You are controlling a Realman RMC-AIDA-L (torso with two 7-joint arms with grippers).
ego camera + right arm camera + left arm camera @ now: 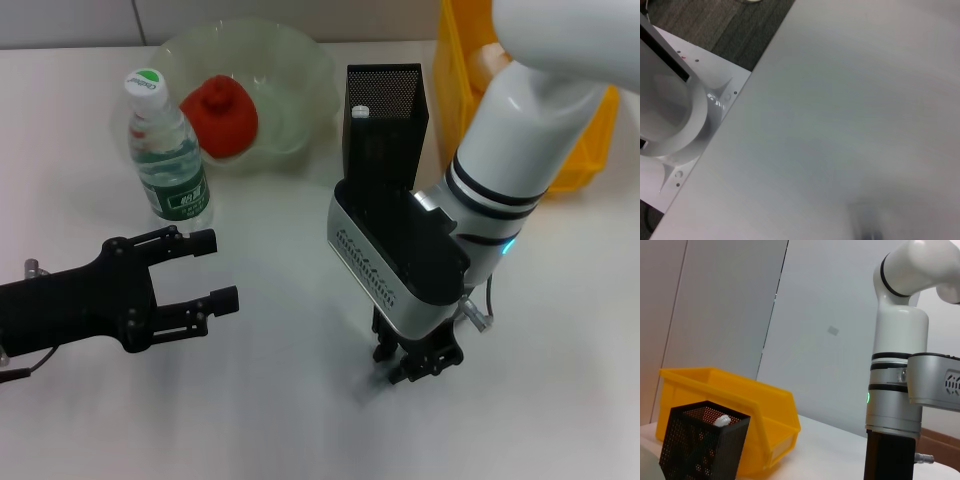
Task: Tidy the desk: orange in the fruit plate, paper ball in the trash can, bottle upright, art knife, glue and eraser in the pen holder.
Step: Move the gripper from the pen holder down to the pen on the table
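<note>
Right gripper (415, 368) points straight down at the table (270, 420), fingertips close above the surface in front of the pen holder (383, 115); its fingers are a little apart, though the wrist housing covers most of them. Left gripper (215, 270) lies level over the table's left side, its two fingers apart and holding nothing, just in front of the bottle (168, 150).

Count: one bottle, standing upright; one orange (222, 113), resting in the one fruit plate (300, 70); one pen holder, with one small white-topped item (360, 112) showing at its rim; one trash can (460, 60), behind the right arm.

The right arm hides most of the trash can, so its contents cannot be made out. No eraser is identifiable in any view.
</note>
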